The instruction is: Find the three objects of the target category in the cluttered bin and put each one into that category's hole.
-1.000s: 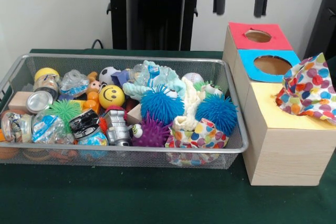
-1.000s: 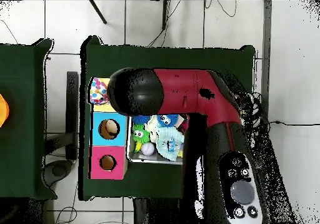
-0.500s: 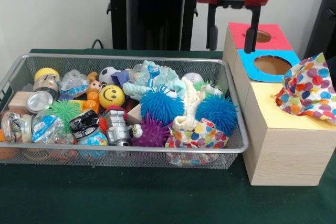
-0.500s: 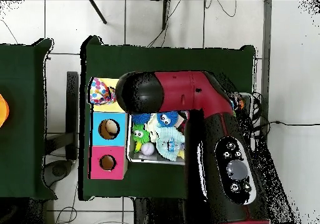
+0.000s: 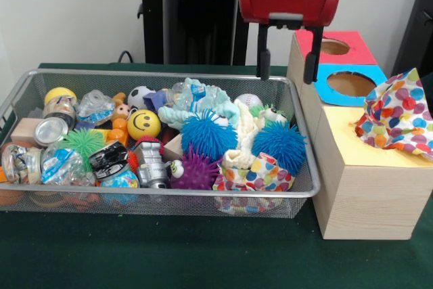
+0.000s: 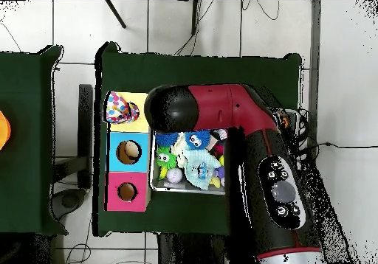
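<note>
My gripper [image 5: 287, 64] spread, empty, above bin [image 5: 203, 76] near-right part. Dotted cloth [image 5: 260, 174] at bin near-right corner: soft, light, floppy; pinch raised fold. Another cloth [image 5: 396, 116] beside bin, on box.

Arm [image 6: 251, 150]: seen extended from the base.
Gripper [image 5: 289, 63]: held pointing downward.
Fingers [image 5: 264, 61]: kept apart, nothing held.

bin [image 5: 298, 191]: silver wire mesh basket on the green table, crammed with toys
polka-dot cloth 1 [image 5: 260, 174]: crumpled in the bin's front corner, nearest the wooden box
polka-dot cloth 2 [image 5: 398, 114]: bunched up on the yellow surround [image 5: 352, 141], covering the hole
</note>
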